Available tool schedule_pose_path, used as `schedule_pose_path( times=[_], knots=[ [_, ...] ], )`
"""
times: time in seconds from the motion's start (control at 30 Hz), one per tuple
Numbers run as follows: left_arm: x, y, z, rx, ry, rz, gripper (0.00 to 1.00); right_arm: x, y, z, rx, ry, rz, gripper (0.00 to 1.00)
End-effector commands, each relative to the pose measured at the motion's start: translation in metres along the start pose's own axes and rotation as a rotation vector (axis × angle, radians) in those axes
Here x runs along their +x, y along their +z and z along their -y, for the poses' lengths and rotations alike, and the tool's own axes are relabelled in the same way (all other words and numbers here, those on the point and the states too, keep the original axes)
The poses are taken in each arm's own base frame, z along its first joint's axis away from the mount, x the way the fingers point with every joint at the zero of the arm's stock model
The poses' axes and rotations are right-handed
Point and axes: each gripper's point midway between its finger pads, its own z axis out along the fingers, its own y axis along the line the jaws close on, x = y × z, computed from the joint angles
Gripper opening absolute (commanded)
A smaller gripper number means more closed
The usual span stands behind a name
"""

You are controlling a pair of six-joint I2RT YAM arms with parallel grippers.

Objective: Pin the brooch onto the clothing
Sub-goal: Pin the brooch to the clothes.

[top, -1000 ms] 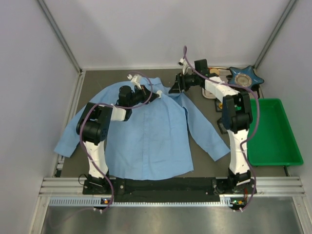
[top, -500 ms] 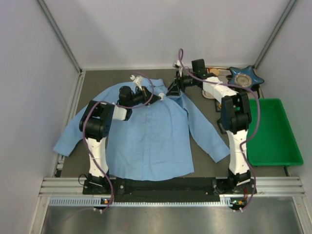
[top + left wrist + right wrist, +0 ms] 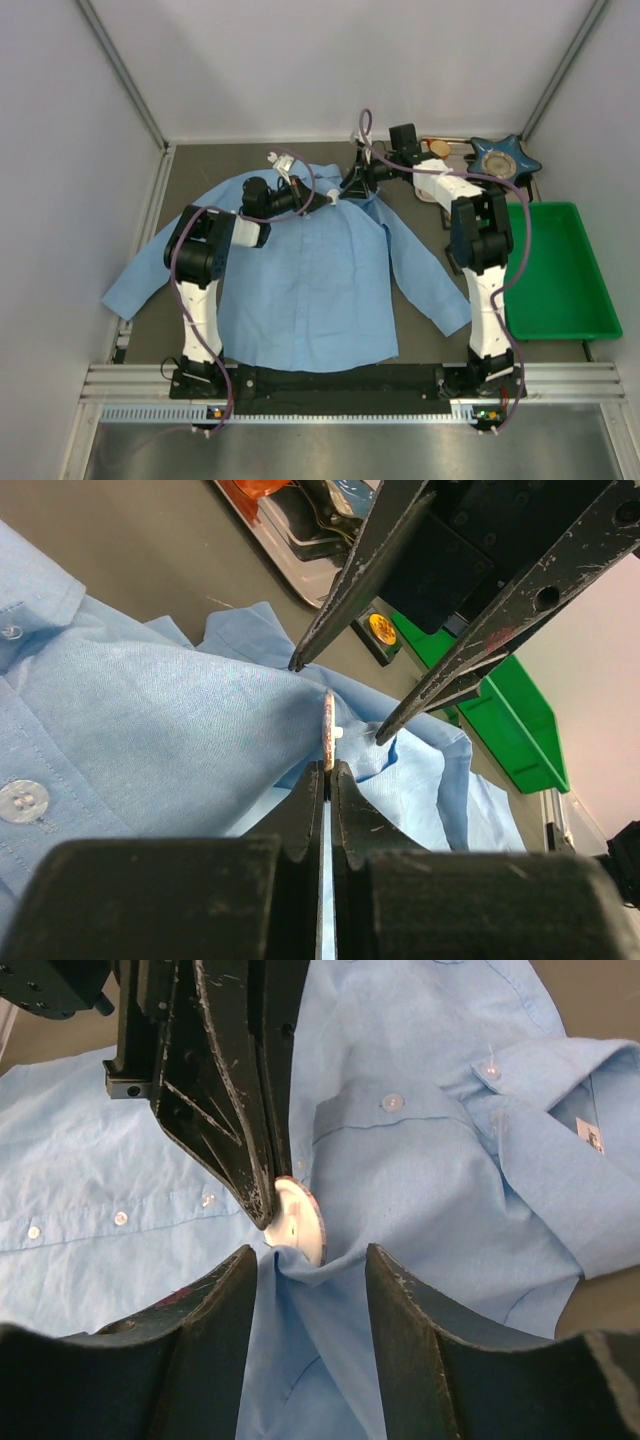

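The light blue shirt [image 3: 300, 285] lies spread front-up on the dark table. My left gripper [image 3: 320, 197] is at the collar area, shut on the brooch [image 3: 328, 720], a thin round disc seen edge-on in the left wrist view. In the right wrist view the brooch [image 3: 298, 1222] shows its white back, touching a raised fold of the shirt [image 3: 420, 1160]. My right gripper [image 3: 312, 1260] is open, its fingers either side of that fold just below the brooch. It faces the left gripper from the right in the top view [image 3: 356, 183].
A green bin [image 3: 555, 265] stands at the right. A blue star-shaped dish [image 3: 505, 158] and a small metal tray [image 3: 440, 150] sit at the back right. Walls close in the back and both sides.
My right gripper has moved left toward the collar to meet the left gripper. The left gripper has edged right with the brooch. The shirt's left sleeve has shifted slightly.
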Motion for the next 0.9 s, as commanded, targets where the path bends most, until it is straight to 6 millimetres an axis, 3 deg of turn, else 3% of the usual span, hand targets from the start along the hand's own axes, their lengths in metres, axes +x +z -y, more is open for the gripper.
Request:
schedule_pose_path(
  times=[0.0,0.13,0.4,0.87],
  knots=[
    [-0.017,0.004,0.019,0.1,0.075,0.03,0.0,-0.014,0.009,-0.013,-0.077,-0.134,0.036,0.45],
    [-0.019,0.004,0.024,0.123,0.078,0.038,0.0,-0.012,0.01,-0.015,-0.084,-0.143,0.033,0.36],
    [-0.019,0.004,0.027,0.147,0.068,0.037,0.0,-0.004,0.011,-0.02,-0.11,-0.122,0.027,0.36],
    [-0.022,0.004,0.035,0.192,0.069,0.052,0.0,0.005,0.013,-0.026,-0.131,-0.096,0.007,0.25]
  ],
)
